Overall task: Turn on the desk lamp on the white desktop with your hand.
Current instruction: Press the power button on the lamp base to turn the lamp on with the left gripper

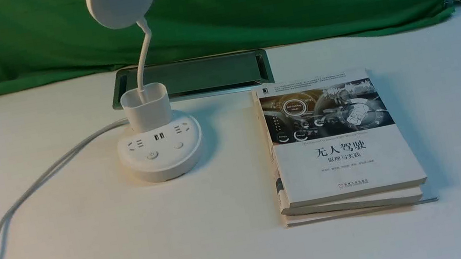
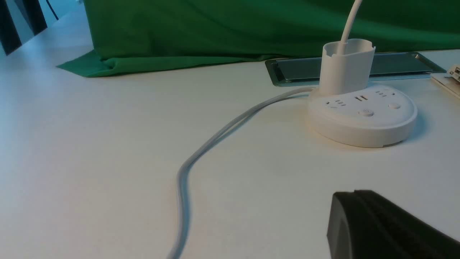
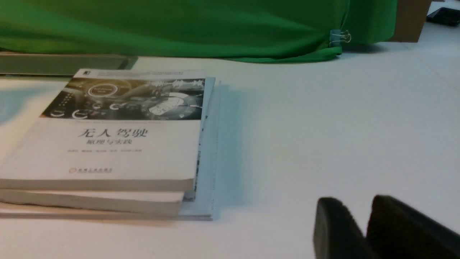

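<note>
Left gripper point(image 2: 355, 197), jaws pressed together, and right gripper point(image 3: 363, 216), jaws partly open, sit well apart from the desk lamp point(image 1: 162, 153) on the white desktop point(image 1: 90, 249), where an off-centre press could catch the wrong one of its two buttons point(image 1: 152, 155).

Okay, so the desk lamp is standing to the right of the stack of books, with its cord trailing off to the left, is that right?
Not quite. The front view shows the desk lamp standing to the left of the stack of books, not the right. Its cord does trail off to the left.
</note>
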`<action>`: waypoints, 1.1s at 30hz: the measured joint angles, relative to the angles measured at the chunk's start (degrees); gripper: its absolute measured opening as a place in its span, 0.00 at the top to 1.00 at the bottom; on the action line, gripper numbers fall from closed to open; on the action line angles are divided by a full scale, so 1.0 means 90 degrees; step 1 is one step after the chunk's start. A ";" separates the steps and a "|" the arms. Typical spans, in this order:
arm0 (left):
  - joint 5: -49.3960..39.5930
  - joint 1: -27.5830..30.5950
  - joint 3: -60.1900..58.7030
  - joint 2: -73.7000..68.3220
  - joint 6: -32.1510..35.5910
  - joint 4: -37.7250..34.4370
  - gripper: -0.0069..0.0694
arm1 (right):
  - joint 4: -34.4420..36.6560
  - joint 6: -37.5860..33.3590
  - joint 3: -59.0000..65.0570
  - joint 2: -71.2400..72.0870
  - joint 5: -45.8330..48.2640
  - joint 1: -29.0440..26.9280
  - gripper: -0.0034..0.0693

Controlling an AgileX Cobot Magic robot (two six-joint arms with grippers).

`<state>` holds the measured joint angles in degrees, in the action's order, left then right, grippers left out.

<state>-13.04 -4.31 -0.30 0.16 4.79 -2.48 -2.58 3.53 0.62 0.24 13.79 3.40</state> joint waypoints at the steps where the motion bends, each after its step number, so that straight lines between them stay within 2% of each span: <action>1: 0.0000 0.0000 0.0000 0.0000 0.0000 0.0000 0.91 | 0.0000 0.0000 0.0000 0.0000 0.0000 0.0000 0.65; 26: 0.0000 0.0000 0.0000 0.0000 0.0000 0.0008 0.91 | 0.0000 0.0000 0.0000 0.0000 0.0000 0.0000 0.63; 33: 0.0251 0.0000 0.0000 0.0000 0.0078 0.0377 0.91 | 0.0000 0.0000 0.0000 0.0000 0.0000 0.0000 0.63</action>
<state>-10.77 -4.31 -0.30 0.16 5.49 0.92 -2.58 3.53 0.62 0.24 13.79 3.40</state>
